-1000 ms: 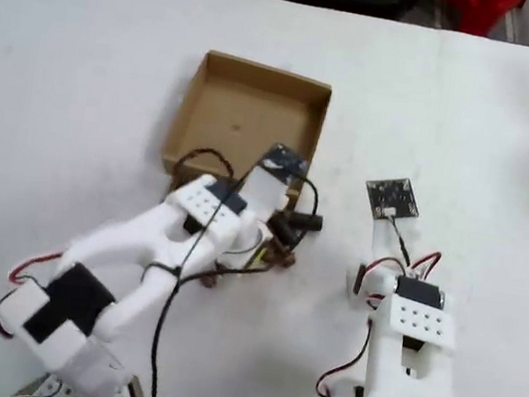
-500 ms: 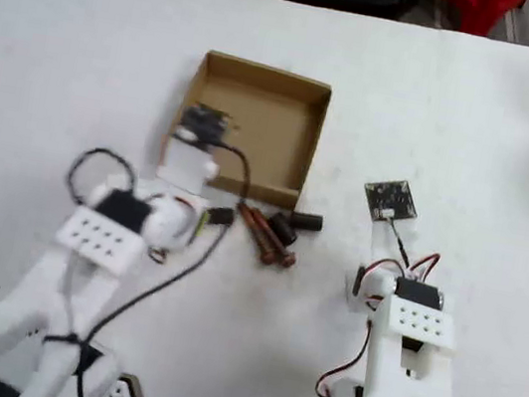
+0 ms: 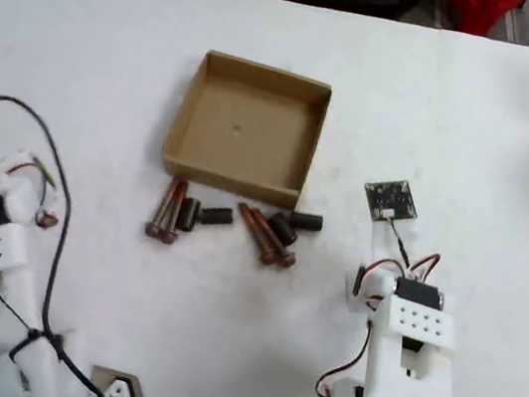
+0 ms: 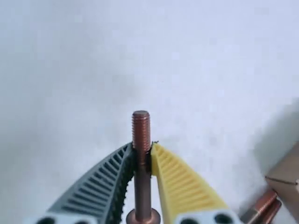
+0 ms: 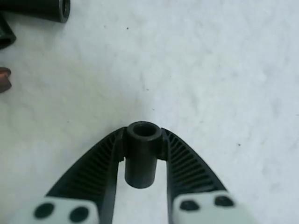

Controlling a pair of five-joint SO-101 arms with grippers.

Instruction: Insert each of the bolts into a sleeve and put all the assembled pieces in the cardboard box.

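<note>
While the left claw grips a bolt, its head partly cut off, the right claw clamps a sleeve.

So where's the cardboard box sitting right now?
In the high view, the cardboard box sits on the white table a little left of centre, with loose bolts and sleeves lying along its near edge, toward the arms.

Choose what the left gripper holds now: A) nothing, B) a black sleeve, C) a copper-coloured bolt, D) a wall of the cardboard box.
C: the left gripper is shut on the bolt, whose threaded end sticks out past the fingertips; the black sleeve sits in the right gripper.
</note>
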